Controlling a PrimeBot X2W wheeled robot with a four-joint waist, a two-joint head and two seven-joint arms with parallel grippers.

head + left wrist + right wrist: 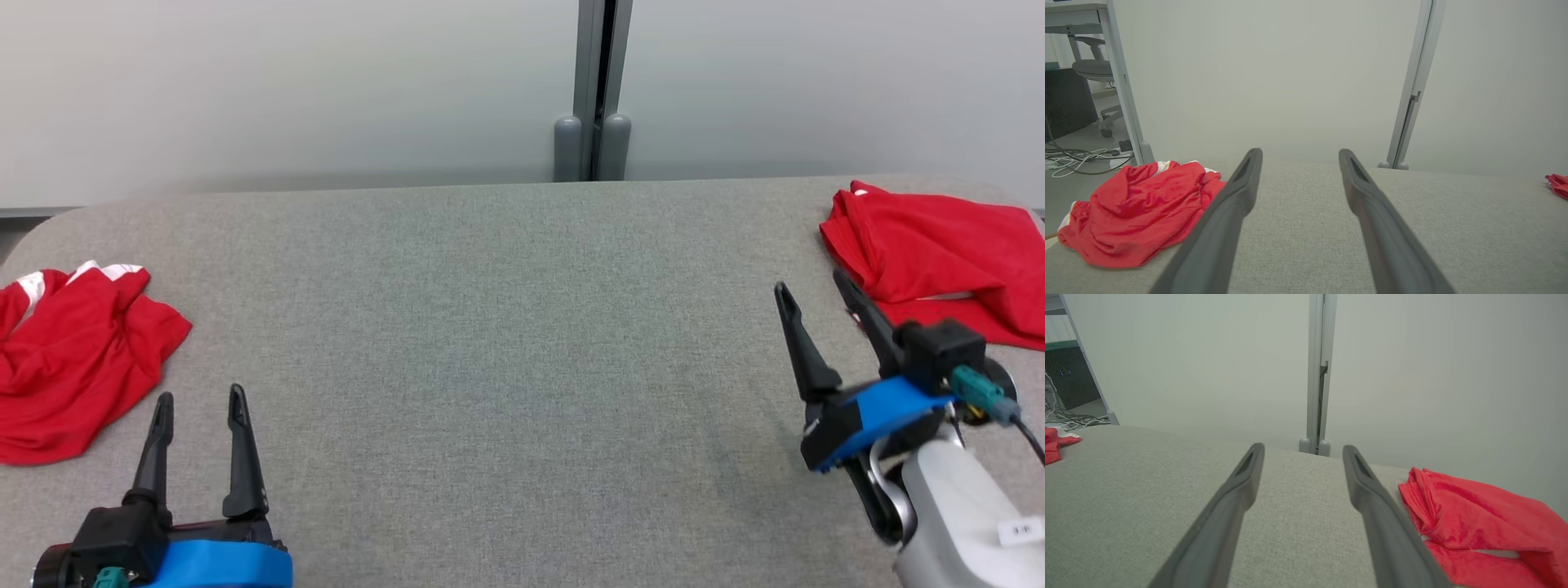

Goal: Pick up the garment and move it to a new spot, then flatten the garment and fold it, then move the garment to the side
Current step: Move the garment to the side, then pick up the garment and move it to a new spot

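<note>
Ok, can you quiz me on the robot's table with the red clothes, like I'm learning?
1. True or false: the left gripper and the right gripper are both open and empty.
2. The crumpled garment lies nearest which gripper? A) left B) right
3. Fill in: counting the folded garment, the table holds ___ red garments.
Key: 1 true; 2 A; 3 two.
</note>
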